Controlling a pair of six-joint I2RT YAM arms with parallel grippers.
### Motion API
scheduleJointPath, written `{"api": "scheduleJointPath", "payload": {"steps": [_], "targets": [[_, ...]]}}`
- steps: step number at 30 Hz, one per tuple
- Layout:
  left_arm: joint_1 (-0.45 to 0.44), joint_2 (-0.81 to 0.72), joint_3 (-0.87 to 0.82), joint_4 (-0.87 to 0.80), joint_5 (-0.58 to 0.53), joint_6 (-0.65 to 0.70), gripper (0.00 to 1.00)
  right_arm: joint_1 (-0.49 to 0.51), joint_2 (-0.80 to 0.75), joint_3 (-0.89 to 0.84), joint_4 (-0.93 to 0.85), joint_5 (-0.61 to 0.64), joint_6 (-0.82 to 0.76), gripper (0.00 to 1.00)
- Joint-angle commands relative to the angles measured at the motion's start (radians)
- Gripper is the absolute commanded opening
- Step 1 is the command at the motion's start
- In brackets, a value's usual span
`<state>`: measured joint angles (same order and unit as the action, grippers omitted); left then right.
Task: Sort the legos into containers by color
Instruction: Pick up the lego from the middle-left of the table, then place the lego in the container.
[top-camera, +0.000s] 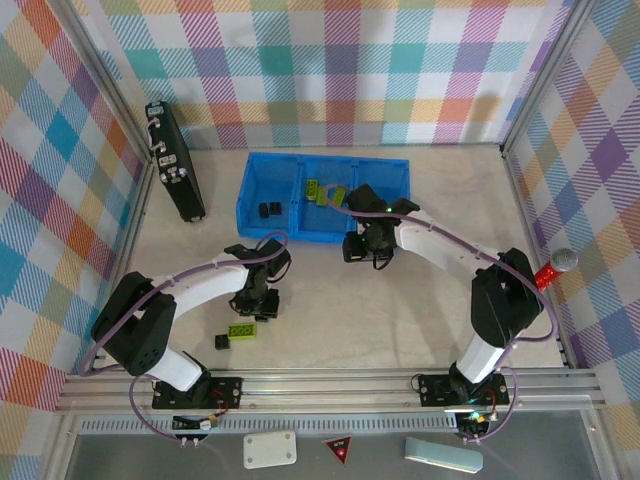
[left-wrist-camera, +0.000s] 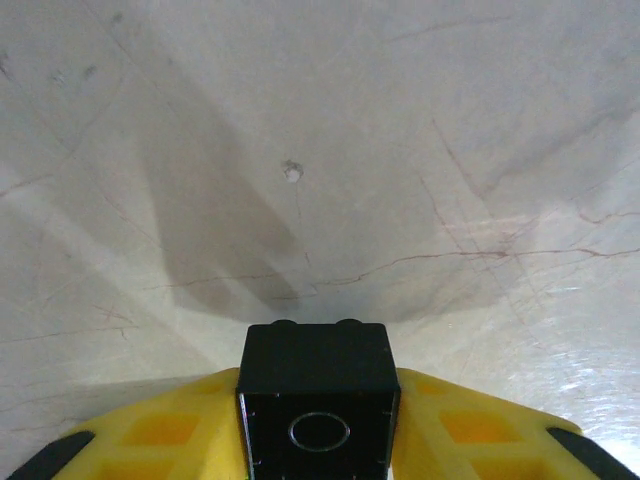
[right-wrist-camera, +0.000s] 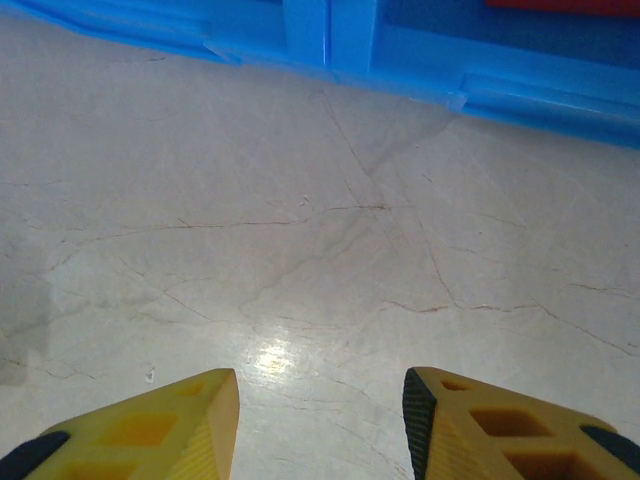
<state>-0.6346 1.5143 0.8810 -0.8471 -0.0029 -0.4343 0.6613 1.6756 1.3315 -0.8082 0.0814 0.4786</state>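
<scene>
Inside the blue tray (top-camera: 388, 183) from above, black legos (top-camera: 268, 210) and green legos (top-camera: 318, 190) sit sorted while a green brick (top-camera: 241, 330) and a black brick (top-camera: 221, 342) lie on the table (top-camera: 400, 320) near it; at the left wrist the left gripper (left-wrist-camera: 318, 440) clamps a black cube (left-wrist-camera: 318, 375), and at the right wrist the right gripper (right-wrist-camera: 320, 420) gapes empty before the tray.

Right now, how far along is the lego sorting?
Done: black bricks lie in the blue tray's left compartment, green bricks in the middle one, and something red shows inside the tray. In hand: the left gripper is shut on a black brick; the right gripper is open and empty. Remaining: a green brick and a black cube on the table.
</scene>
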Motion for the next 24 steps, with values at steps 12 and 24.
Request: {"api": "scheduleJointPath", "payload": {"steps": [12, 24], "targets": [[0.028, 0.100, 0.260, -0.120, -0.047, 0.086, 0.39, 0.006, -0.113, -0.088, -0.017, 0.022, 0.054, 0.49], [0.150, 0.212, 0.510, -0.150, -0.013, 0.193, 0.39, 0.006, -0.160, -0.100, -0.079, 0.059, 0.081, 0.49]]}}
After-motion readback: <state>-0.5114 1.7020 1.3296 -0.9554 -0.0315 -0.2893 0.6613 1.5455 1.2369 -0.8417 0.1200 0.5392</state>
